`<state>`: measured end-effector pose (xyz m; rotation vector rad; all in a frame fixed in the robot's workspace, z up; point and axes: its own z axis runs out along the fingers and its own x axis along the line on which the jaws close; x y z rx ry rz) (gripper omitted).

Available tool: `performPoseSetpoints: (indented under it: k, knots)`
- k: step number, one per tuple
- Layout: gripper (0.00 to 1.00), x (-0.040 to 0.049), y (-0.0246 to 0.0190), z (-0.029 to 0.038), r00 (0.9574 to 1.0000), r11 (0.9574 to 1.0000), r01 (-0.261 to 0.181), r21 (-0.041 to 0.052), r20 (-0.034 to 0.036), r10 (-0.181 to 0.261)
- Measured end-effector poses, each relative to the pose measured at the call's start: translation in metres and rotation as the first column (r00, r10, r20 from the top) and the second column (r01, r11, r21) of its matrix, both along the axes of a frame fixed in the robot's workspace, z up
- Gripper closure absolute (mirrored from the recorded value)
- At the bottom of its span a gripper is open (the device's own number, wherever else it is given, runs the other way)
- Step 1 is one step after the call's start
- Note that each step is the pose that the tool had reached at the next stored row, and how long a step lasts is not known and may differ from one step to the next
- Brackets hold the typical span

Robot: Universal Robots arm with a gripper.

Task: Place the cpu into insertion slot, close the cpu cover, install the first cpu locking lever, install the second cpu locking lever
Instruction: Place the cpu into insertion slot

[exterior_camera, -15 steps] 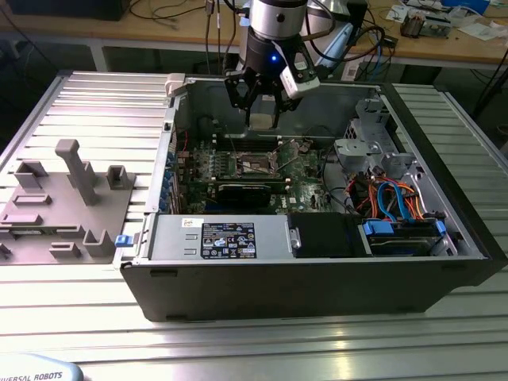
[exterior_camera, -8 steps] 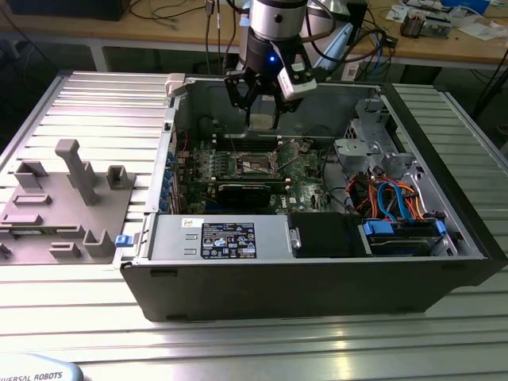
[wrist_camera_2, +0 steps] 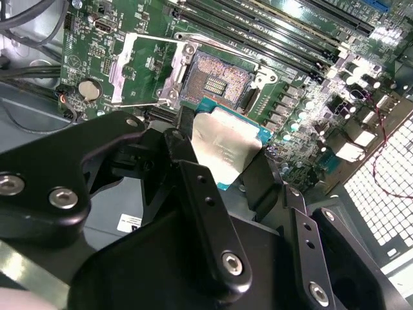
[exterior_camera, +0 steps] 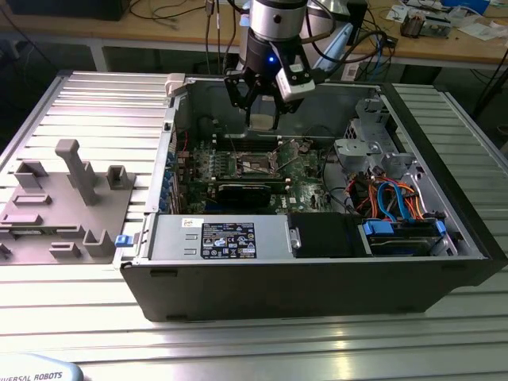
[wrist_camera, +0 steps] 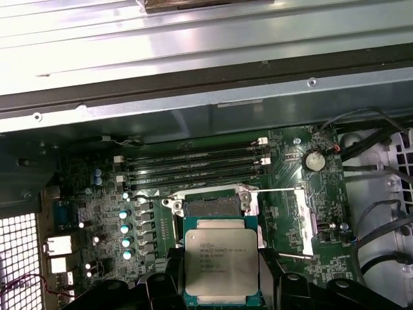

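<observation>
the jaws are clenched on the cpu [wrist_camera_2: 227, 147], pinching it by two opposite edges so that the flat silver top faces up and the underside is left free to meet the contacts. held this way, the chip seems to hang level above and just to one side of the insertion slot [wrist_camera_2: 222, 81], apart from it and not yet seated. in both wrist views one edge of it overlaps the socket's rim. the slot lies bare with its dark centre exposed, because the cpu cover [wrist_camera_2: 122, 70] is swung open on its hinge and rests beside the socket, so nothing bars the way down. around the socket spreads the green motherboard [wrist_camera: 287, 177], with the long black memory slots [wrist_camera: 193, 165] alongside. in the exterior view the arm reaches down into the open computer case [exterior_camera: 317, 278], which lies on its side on the ribbed metal table [exterior_camera: 79, 317], giving access from above.
</observation>
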<state>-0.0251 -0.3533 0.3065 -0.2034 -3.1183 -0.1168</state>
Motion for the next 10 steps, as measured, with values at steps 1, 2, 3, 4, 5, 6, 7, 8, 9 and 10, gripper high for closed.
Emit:
performPoseSetpoints:
  k: [1,2,3,4,5,6,7,8,9,10]
  knots:
    - [0.46,0.0,0.0,-0.0001,1.0,1.0,0.001,0.0001,0.0,-0.001]
    - [0.46,0.0,0.0,-0.0002,1.0,1.0,0.004,0.0001,0.0001,-0.004]
    - [0.46,0.0,-0.0002,-0.0004,1.0,1.0,0.005,0.0004,0.0002,-0.005]
    - [0.46,-0.0001,-0.0005,-0.0005,1.0,1.0,0.006,0.0004,0.0002,-0.006]
    - [0.46,-0.0001,-0.0007,-0.0006,1.0,1.0,0.007,0.0005,0.0002,-0.007]
    - [0.46,0.0,-0.0008,-0.0006,1.0,1.0,0.008,0.0003,0.0001,-0.008]
    - [0.46,0.0,-0.0008,-0.0006,1.0,1.0,0.009,0.0002,0.0001,-0.009]
    - [0.46,0.0,-0.0009,-0.0005,1.0,1.0,0.009,-0.0001,0.0,-0.009]
    - [0.46,0.0,-0.0009,-0.0006,1.0,1.0,0.01,0.0,0.0,-0.01]
    - [0.46,0.0,-0.0009,-0.0007,0.9999,0.9999,0.01,0.0,0.0,-0.01]
